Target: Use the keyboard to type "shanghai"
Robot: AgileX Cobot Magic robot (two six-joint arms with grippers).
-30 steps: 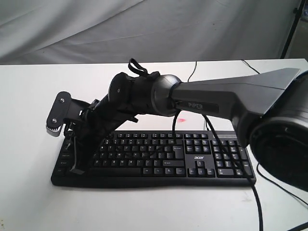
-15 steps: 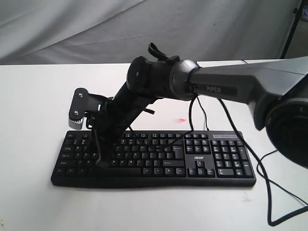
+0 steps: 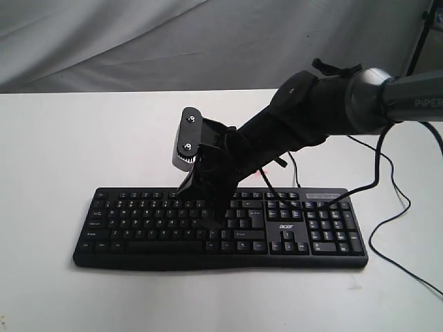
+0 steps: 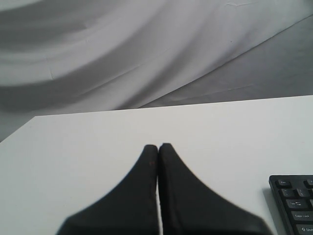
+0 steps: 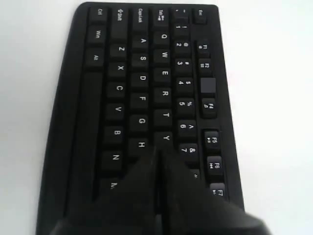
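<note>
The black keyboard (image 3: 311, 235) lies flat on the white table, with bare table in front of it. My right arm reaches in from the right, and its gripper (image 3: 214, 223) points down at the middle of the letter keys. In the right wrist view the gripper (image 5: 159, 152) is shut with nothing in it, its tips just past the H key (image 5: 141, 144) and beside the Y key (image 5: 166, 138); whether they touch a key I cannot tell. My left gripper (image 4: 158, 147) is shut and empty over bare table, with a corner of the keyboard (image 4: 296, 205) to one side. The exterior view does not show it.
A thin black cable (image 3: 387, 207) loops over the table right of the keyboard and runs behind it. Grey cloth (image 3: 138, 41) hangs behind the table. A dark stand leg (image 3: 419, 34) rises at the far right.
My right arm has swung to the right, carrying the shut gripper from the keyboard's left end to the middle of the letter keys.
</note>
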